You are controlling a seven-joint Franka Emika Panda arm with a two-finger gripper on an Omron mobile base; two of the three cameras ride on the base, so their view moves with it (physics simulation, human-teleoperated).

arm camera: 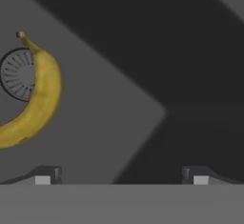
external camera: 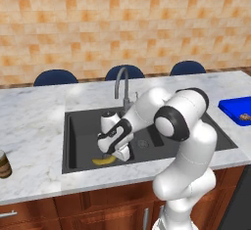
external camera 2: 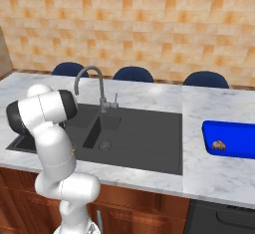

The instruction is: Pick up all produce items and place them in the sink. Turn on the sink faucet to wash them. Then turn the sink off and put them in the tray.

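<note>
Gripper jaws stand fully apart and hold nothing; bare basin floor lies between the fingertips. In the hand view one banana lies at ten o'clock from the gripper, apart from both tips, its stem end over the rim of a round drain.

Arm posture: from the left base view the arm folds forward and down, elbow high, with the hand lowered into the left basin of the sink. The banana lies on the basin floor at seven o'clock from the hand, close by the front wall.

Count: one banana, in the left basin. One small brown ball, resting inside the blue tray on the counter at three o'clock from the sink. One faucet at the sink's rear edge, spout arched over the basin. One dark brown jar on the counter at nine o'clock from the sink, well apart. Three blue chair backs behind the counter.
</note>
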